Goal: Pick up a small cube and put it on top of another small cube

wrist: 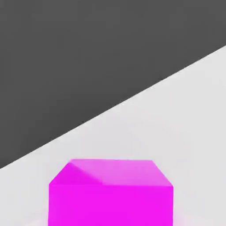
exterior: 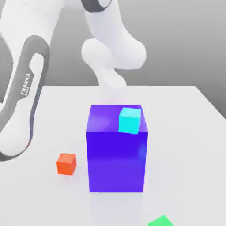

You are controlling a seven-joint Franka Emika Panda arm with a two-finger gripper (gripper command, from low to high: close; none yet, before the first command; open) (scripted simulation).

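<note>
Right beneath the fingers, the magenta cube [wrist: 110, 194] sits on the white table [wrist: 185, 114]. The fingers stand narrow, closed nearly all the way. A cyan cube [exterior: 129, 120] rests atop the big blue block [exterior: 116, 159].

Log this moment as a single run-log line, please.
stage: grasp | gripper: shut | magenta cube: close under hand camera, on table | green cube: bare, near edge | stack: not done

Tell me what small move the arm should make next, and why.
Probably a short straight lift. The hand view has the magenta cube close up and resting on the white table, while the green cube sits at the exterior view's near edge, in front of the big blue block. Rising first should clear the table before carrying it over.
</note>
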